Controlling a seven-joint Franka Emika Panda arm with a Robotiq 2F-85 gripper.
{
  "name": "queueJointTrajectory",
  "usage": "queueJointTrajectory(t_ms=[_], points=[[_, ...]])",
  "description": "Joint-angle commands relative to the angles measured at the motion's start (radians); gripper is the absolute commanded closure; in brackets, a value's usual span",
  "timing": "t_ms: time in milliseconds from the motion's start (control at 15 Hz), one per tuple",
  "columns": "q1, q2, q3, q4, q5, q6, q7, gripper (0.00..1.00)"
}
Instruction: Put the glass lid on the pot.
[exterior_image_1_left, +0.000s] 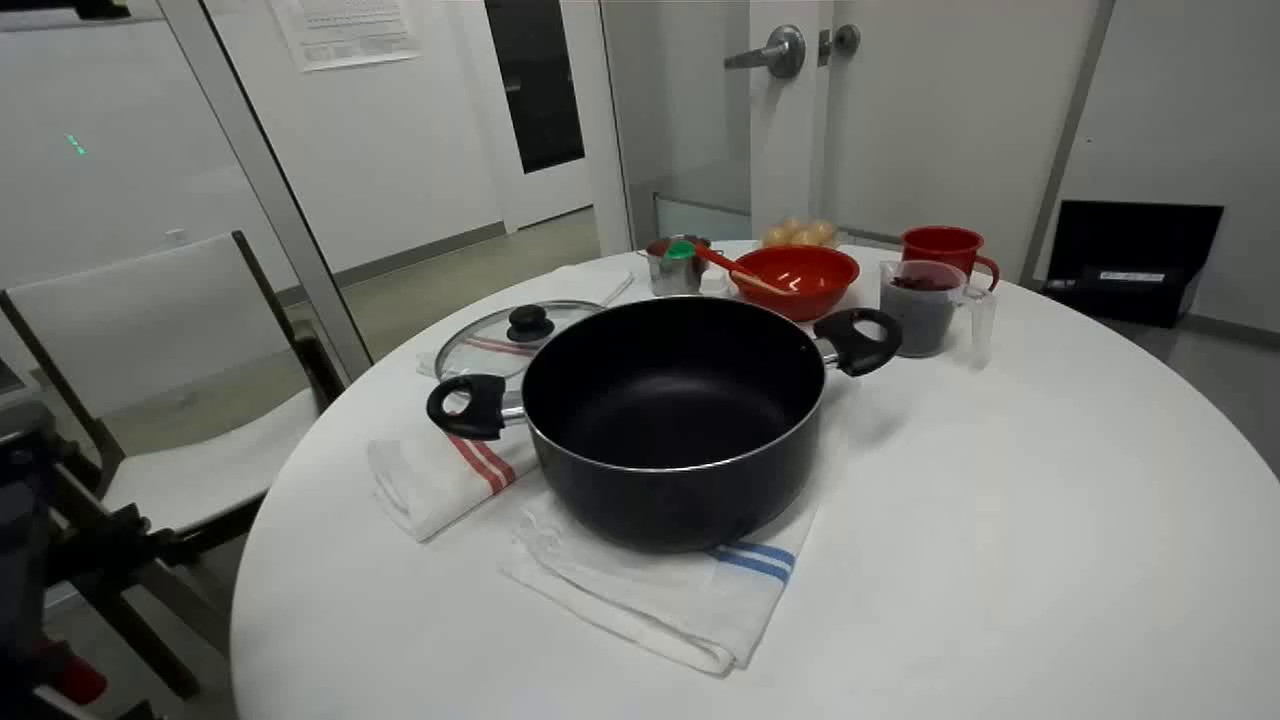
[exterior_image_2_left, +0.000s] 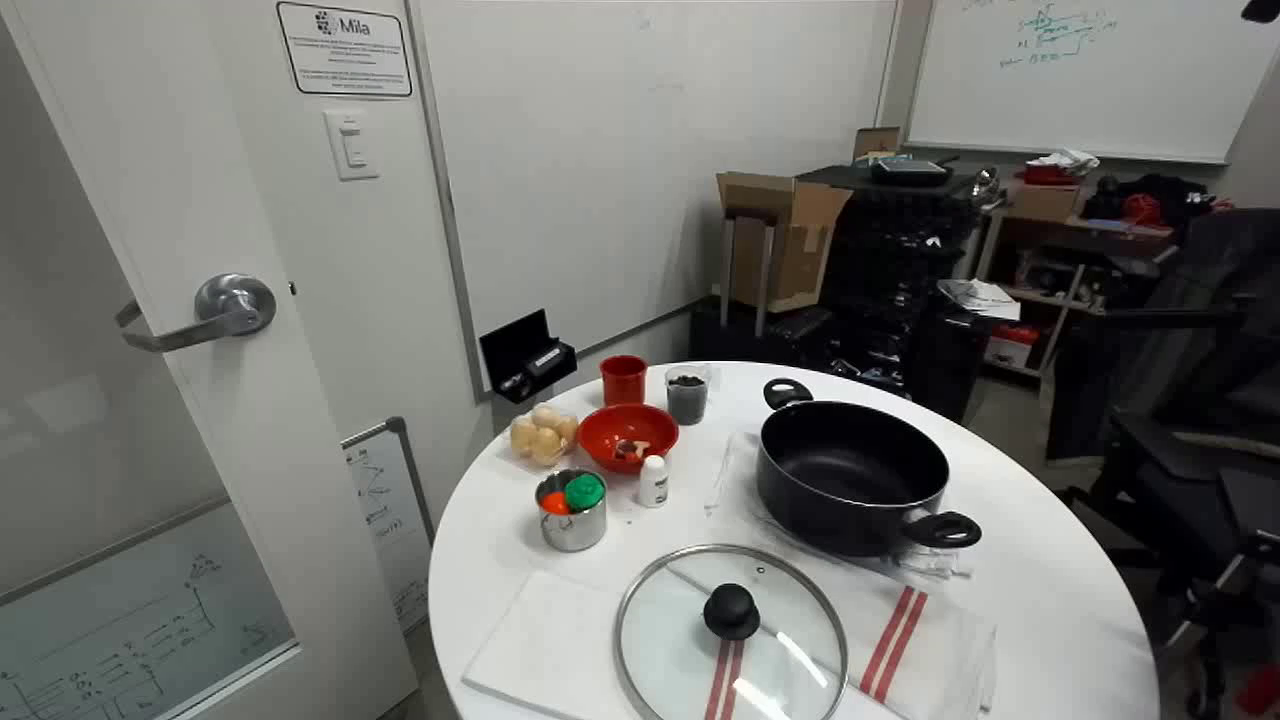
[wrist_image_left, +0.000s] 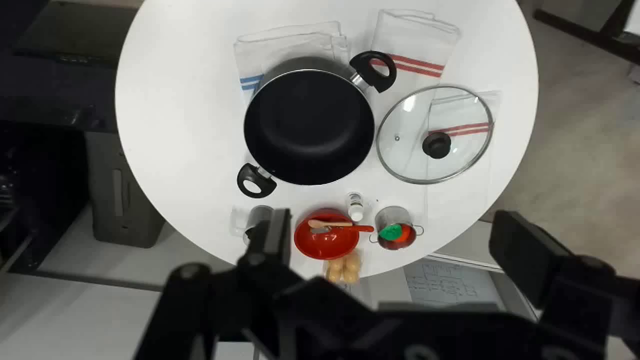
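We're holding our gripper (wrist_image_left: 392, 225) with its two fingers (wrist_image_left: 525, 255) spread way apart, facing each other across the lower part of the wrist view. Both are poking up from the bottom there, and their tips are sitting pretty much level. The finger on the left of that view is standing close to upright, while the one on the right is slanting, tip leaning inward. Our gripper's black body (wrist_image_left: 390, 337) is filling the bottom between them, looking kinda blurry.
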Motion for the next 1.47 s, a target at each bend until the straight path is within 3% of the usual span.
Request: queueJointTrajectory(t_ms=[0,533,933,1400], points=[[-0.003,0.001,0.002,0.002,0.002,-0.001,-0.002,0.0],[0.006,0.013,0.001,0.006,0.005,0.008,-0.01,0.0],[0.096,0.237,0.03,0.082,0.034,0.071,-0.027,0.0],[0.17,0.572,0.12,0.25,0.067,0.108,-0.091,0.0]])
